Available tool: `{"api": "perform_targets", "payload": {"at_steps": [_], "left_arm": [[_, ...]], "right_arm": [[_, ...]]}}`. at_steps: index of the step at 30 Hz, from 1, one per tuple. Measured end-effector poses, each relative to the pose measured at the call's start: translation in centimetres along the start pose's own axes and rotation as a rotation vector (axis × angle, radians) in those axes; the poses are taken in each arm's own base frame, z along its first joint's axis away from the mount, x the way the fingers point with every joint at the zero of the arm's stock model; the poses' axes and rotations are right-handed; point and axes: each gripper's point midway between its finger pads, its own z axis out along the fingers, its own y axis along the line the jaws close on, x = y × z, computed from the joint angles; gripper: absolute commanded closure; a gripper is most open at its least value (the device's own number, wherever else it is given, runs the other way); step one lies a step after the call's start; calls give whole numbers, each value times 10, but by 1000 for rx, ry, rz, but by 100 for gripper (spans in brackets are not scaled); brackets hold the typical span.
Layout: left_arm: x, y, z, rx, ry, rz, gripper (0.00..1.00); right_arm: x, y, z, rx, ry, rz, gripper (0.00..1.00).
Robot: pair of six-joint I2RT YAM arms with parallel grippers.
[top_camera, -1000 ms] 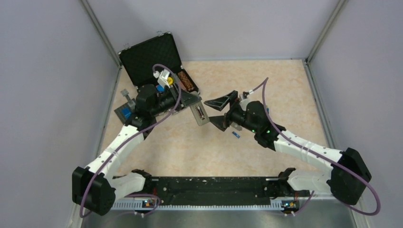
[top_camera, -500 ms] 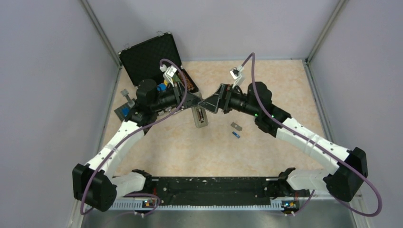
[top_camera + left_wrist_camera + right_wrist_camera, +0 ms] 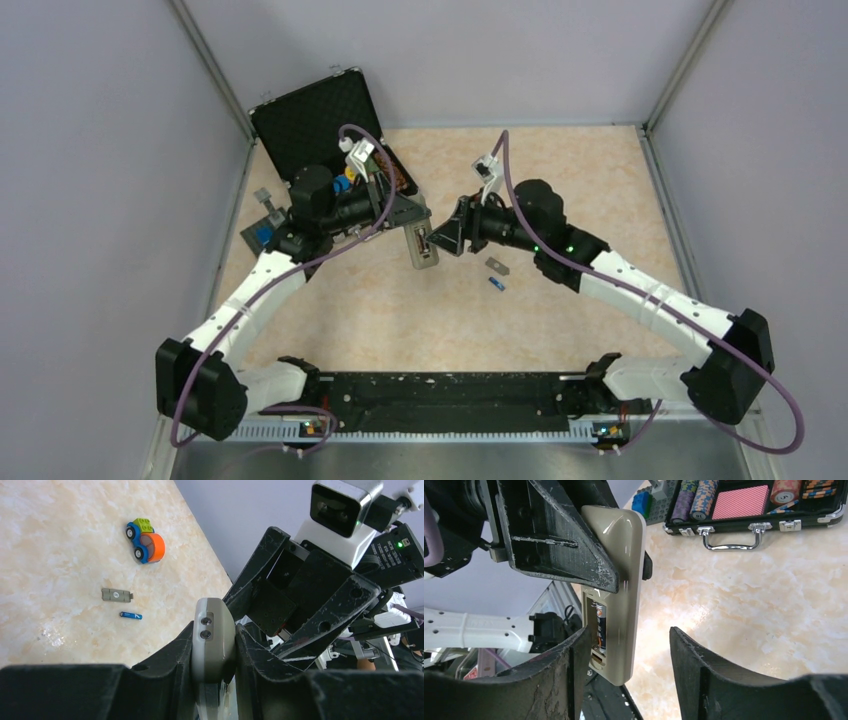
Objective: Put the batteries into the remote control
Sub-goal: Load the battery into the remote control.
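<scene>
Remote control (image 3: 422, 244) held off table (image 3: 380, 310), clamped in left gripper (image 3: 215, 647). Long axis far-to-near, free end toward arm bases. Open bay facing up, dark battery (image 3: 600, 625) seated. Right gripper (image 3: 628, 635) fingers parted astride free end; contact unclear. Button face hidden. Blue battery (image 3: 496, 284) on table.

The right fingers (image 3: 704, 675) have turned and narrowed either side of the remote control (image 3: 422, 245), uncovering a grey battery cover (image 3: 496, 265).
</scene>
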Motion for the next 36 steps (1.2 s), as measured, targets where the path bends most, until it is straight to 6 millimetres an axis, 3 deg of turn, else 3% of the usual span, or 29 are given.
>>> {"api": "perform_targets", "payload": {"at_steps": [8,18,26,29,31,33,36], "left_arm": [[1,7,4,-12,8,-15,100],[-3,13,6,-36,-9,-3,100],[-7,15,9,-49,-6,18,100],[-9,14,10,-47,2,22,100],[-8,15,10,-47,7,23,100],[-7,15,10,-47,12,19,100],[-7,14,9,-45,18,18,100]], "right_arm": [[15,-6,12,55,24,-53,45],[13,-10,21,108,18,-67,70],[10,-13,23,128,3,-69,77],[10,-13,23,127,1,-69,69],[10,-13,23,126,2,-68,51],[10,-13,23,129,2,-65,38],[10,-22,21,167,1,-45,32]]}}
